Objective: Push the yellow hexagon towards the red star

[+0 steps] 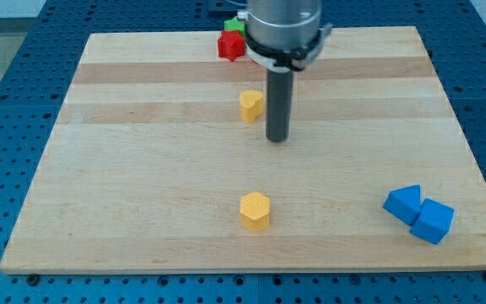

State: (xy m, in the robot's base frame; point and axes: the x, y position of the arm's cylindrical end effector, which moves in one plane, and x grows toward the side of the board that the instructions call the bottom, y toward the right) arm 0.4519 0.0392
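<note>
The yellow hexagon (pixel 256 210) lies near the board's bottom edge, around the middle. The red star (pixel 230 46) sits at the board's top edge, partly behind the arm's body. My tip (pixel 278 138) rests on the board above the hexagon and a little to its right, well apart from it. A second yellow block (pixel 251 105), its shape unclear, lies just left of the rod, close to it.
A green block (pixel 235 26) peeks out at the top edge next to the red star. Two blue blocks (pixel 405 203) (pixel 433 221) touch each other at the bottom right. The wooden board (pixel 125 169) lies on a blue perforated table.
</note>
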